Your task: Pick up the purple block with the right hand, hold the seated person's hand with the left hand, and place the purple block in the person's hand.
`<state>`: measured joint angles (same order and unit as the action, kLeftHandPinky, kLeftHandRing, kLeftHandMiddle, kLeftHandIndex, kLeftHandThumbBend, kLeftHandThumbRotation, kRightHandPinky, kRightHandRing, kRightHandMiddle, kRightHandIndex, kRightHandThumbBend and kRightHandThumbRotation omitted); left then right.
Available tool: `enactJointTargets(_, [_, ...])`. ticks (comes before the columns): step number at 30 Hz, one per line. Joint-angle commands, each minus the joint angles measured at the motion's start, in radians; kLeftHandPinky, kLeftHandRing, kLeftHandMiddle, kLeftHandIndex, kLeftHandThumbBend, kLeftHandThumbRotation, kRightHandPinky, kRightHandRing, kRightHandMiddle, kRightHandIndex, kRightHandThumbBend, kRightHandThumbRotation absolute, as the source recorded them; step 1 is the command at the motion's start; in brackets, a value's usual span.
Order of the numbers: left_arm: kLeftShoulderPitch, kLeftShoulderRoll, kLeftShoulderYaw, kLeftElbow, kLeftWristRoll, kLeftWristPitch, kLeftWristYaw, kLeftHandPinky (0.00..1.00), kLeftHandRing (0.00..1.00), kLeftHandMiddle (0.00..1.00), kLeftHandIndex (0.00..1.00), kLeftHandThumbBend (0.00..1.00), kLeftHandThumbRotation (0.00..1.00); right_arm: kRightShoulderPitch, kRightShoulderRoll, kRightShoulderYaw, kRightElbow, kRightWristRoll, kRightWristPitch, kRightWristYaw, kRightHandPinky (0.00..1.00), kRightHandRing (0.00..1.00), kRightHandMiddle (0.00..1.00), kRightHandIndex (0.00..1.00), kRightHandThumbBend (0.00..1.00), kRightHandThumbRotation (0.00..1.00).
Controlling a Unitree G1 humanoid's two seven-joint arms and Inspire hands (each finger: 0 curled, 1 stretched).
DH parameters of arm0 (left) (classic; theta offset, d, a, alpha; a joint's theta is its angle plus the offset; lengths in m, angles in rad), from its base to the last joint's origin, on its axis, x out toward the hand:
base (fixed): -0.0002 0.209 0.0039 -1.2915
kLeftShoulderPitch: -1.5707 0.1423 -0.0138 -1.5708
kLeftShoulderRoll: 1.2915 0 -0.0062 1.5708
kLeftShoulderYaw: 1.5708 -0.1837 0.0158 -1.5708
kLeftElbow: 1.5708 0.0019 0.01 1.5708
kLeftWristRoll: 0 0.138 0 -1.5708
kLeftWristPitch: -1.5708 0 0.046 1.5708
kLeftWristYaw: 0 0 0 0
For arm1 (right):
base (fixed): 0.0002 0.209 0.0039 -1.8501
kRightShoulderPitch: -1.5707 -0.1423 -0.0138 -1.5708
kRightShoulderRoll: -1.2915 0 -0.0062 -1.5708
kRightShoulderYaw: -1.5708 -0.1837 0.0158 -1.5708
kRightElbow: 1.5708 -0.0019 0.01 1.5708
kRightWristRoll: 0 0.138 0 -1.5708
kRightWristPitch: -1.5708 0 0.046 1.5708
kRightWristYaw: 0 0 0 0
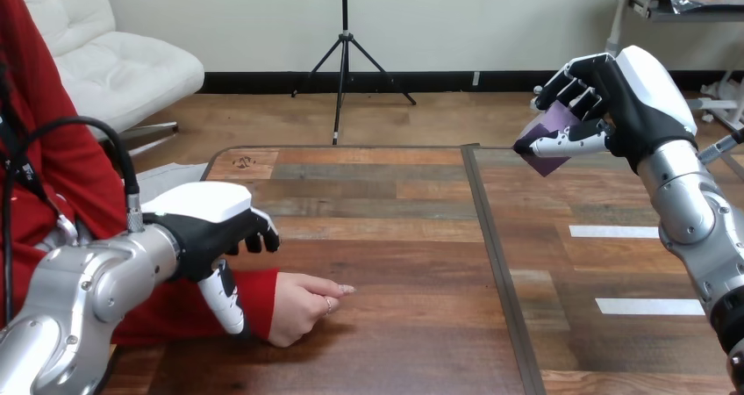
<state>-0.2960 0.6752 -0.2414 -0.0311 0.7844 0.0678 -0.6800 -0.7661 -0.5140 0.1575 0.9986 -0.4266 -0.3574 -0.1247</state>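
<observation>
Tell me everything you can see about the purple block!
The purple block is a small, flat-sided piece, plain matte purple, lighter on its upper face and darker below. It is tilted, with one corner pointing down. The right hand holds it in the air, above the right part of the wooden table and clear of it. The thumb lies across its front and curled fingers come over its top. Nothing but that hand touches it.
</observation>
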Motion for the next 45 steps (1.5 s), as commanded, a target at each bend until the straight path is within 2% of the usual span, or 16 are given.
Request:
enactJointTargets(1, [-0.076,0.017,-0.018,0.018,0.027,0.016,-0.011,0.64,0.76,0.79,0.78,0.92,0.02,-0.044,-0.024,-0.022,-0.048,0.012,-0.016,-0.027,0.44,0.45,0.48,0.47,0.74,0.0])
enactJointTargets(14, [-0.105,-0.001,-0.063,0.042,0.072,0.073,-0.063,0.64,0.78,0.81,0.8,0.92,0.03,-0.046,-0.026,-0.024,-0.05,0.011,-0.012,-0.025,0.44,0.44,0.48,0.47,0.74,0.0])
enactJointTargets(24, [-0.126,-0.006,-0.088,0.07,0.076,0.086,-0.082,0.64,0.78,0.81,0.8,0.92,0.04,-0.049,-0.027,-0.029,-0.045,0.018,-0.018,-0.021,0.43,0.44,0.48,0.47,0.74,0.0])
enactJointTargets(37, [-0.156,-0.016,-0.118,0.123,0.071,0.093,-0.088,0.67,0.79,0.82,0.82,0.92,0.06,-0.052,-0.028,-0.034,-0.037,0.021,-0.03,-0.021,0.41,0.42,0.46,0.46,0.74,0.0])
enactJointTargets(45, [-0.168,-0.025,-0.133,0.173,0.061,0.074,-0.063,0.68,0.8,0.83,0.82,0.91,0.07,-0.051,-0.025,-0.037,-0.039,0.023,-0.032,-0.024,0.4,0.42,0.47,0.46,0.74,0.0])
